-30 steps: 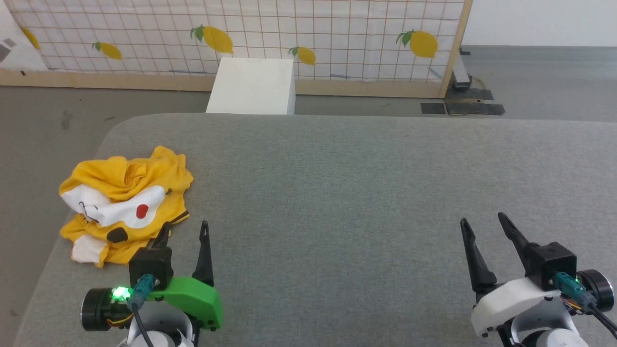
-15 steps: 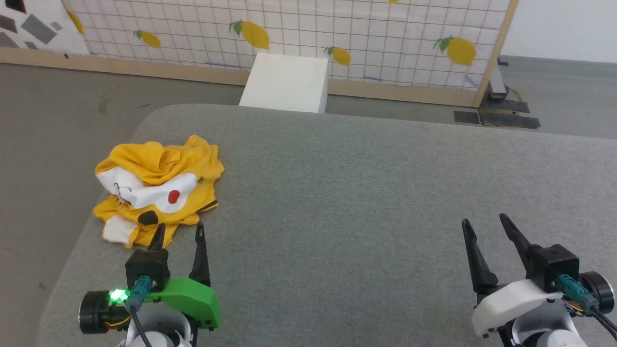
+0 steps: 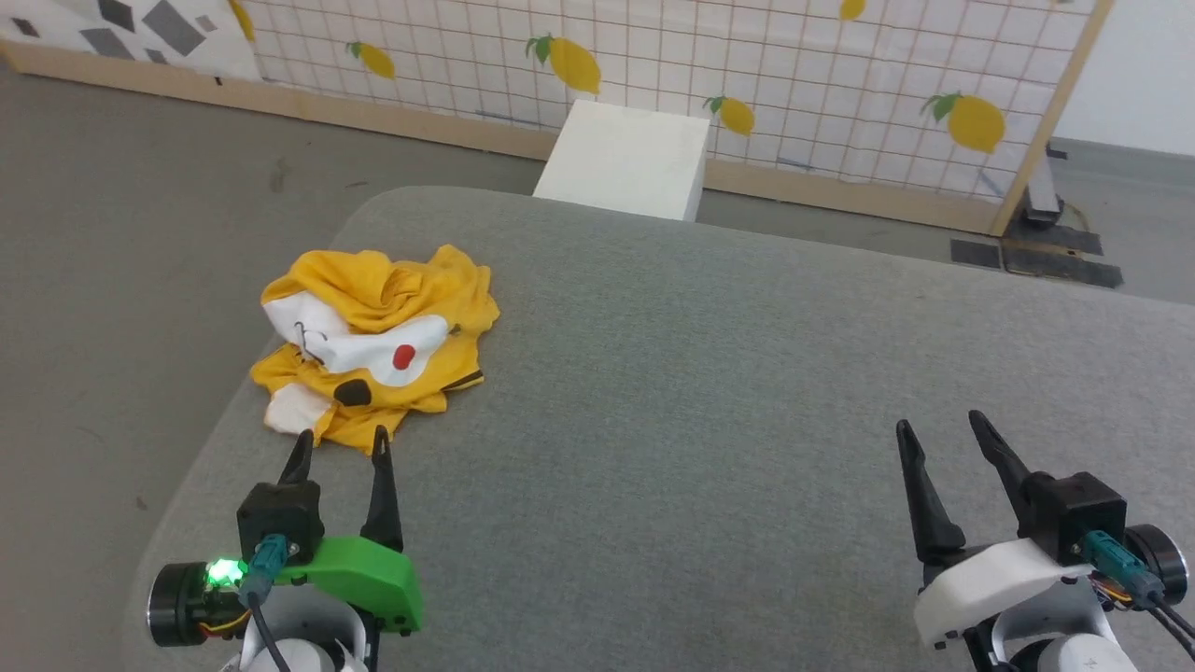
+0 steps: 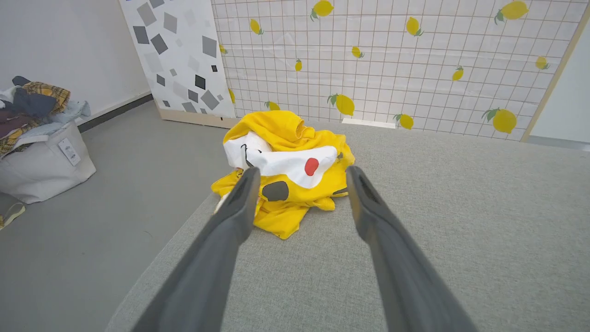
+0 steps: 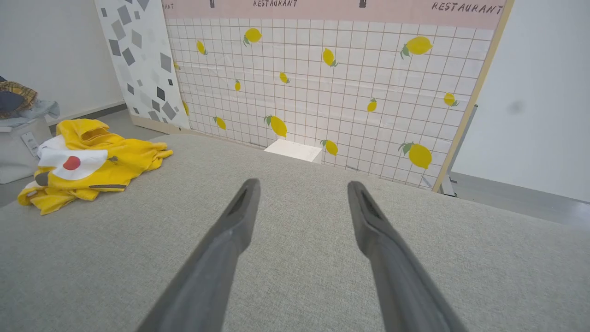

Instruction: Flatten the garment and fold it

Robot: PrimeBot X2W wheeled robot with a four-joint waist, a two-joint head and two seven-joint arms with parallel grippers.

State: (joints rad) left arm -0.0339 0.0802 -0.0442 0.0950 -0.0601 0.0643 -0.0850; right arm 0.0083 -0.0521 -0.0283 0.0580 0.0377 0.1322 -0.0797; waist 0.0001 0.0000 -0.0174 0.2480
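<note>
The whole robot is being swung leftward; the garment (image 3: 373,345) is lying crumpled just ahead of the left tool (image 3: 342,433), well apart from the right tool (image 3: 938,420). Both tools are being held open, empty. Bunched layers could be caught together, or the heap dragged off the table (image 3: 700,373) edge.

Head view high, angled down, wrist views low, level, all sharing the garment (image 3: 373,294)

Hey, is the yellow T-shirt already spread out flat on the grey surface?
No, the garment lies bunched in a crumpled heap near the left edge of the grey surface.
</note>
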